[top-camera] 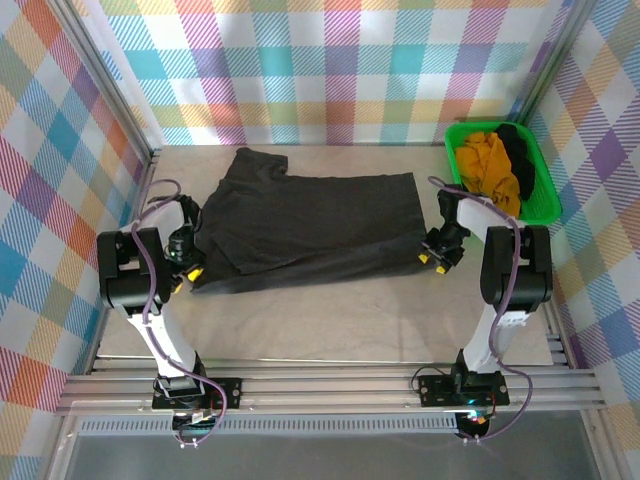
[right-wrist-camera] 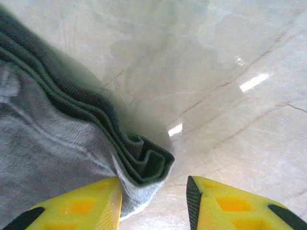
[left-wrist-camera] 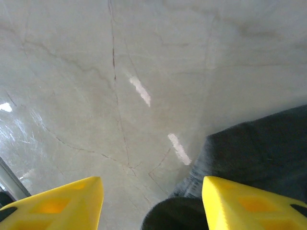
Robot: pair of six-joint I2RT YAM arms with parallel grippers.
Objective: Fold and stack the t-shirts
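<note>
**Left claw.** In the top view, the left claw [top-camera: 187, 278] sits at the near left corner of the charcoal t-shirt [top-camera: 310, 225]. In the left wrist view, the two yellow fingers [left-wrist-camera: 57, 203] of the left claw [left-wrist-camera: 151, 211] stand apart. The one on the left of that view is over bare table [left-wrist-camera: 144, 57]. The shirt edge [left-wrist-camera: 259, 148] comes in from the right and reaches the other finger. No cloth is clamped between them.

**Charcoal t-shirt.** The shirt lies on the table [top-camera: 330, 320] between the two arms. It is folded into a wide, roughly rectangular shape, and one part juts out at the far left corner. The fabric is plain, dark and soft, with shallow creases across the top.

**Right claw.** In the top view, the right claw [top-camera: 435, 258] sits at the near right corner of the shirt. In the right wrist view, the fingers [right-wrist-camera: 225, 206] of the right claw [right-wrist-camera: 153, 206] stand apart. The folded corner [right-wrist-camera: 48, 134] shows several stacked layers with a ribbed hem. It rests against the finger on the left of that view, and a clear gap of table separates it from the other finger. The corner is not gripped.

**Container.** A bright green basket [top-camera: 540, 160] stands at the far right of the table, just beyond the right arm. It holds a crumpled mustard-yellow t-shirt [top-camera: 485, 160] on its left side. A black t-shirt [top-camera: 520, 150] is bunched against it on the right.
</note>
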